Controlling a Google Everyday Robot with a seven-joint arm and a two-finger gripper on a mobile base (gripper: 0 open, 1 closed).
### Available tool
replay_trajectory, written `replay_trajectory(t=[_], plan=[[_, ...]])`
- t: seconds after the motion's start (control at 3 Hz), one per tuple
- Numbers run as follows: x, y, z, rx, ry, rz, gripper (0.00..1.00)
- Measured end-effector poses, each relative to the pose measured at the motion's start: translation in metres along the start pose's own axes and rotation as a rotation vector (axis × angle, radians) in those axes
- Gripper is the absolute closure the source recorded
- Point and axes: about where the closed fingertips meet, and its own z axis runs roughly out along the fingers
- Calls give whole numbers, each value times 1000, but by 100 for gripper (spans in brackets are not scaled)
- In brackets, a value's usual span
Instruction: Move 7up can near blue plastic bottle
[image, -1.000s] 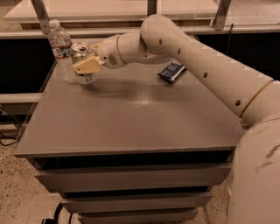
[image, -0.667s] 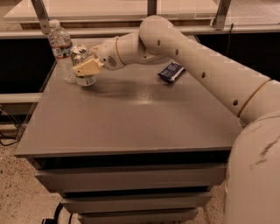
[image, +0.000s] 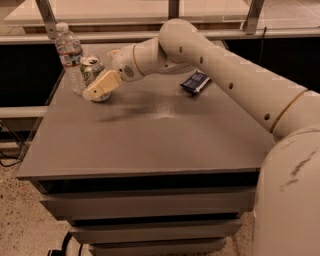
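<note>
Sits upright at table's far corner: 7up can (image: 92, 66), gripper open at it. Tan finger lies across can's lower front; other finger hidden behind it. Stands just past gripper, camera-left side: blue plastic bottle (image: 69, 56), white cap up, v. close to can; touching or not, can't tell. Lies flat well apart from gripper, camera-right, near the arm (image: 220, 70): dark-blue packet (image: 194, 81). Grey table (image: 150, 145) beneath all.

My arm (image: 220, 65): off-white rounded links, dark screw holes, tan joint rings. End effector (image: 98, 89) tan, at counter's (image: 150, 145) far-left corner.
</note>
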Motion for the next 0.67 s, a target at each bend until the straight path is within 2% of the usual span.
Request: replay_trajectory(t=[0.33, 0.67], plan=[[13, -11, -22, 49, 12, 4, 0], [13, -12, -23, 50, 12, 4, 0]])
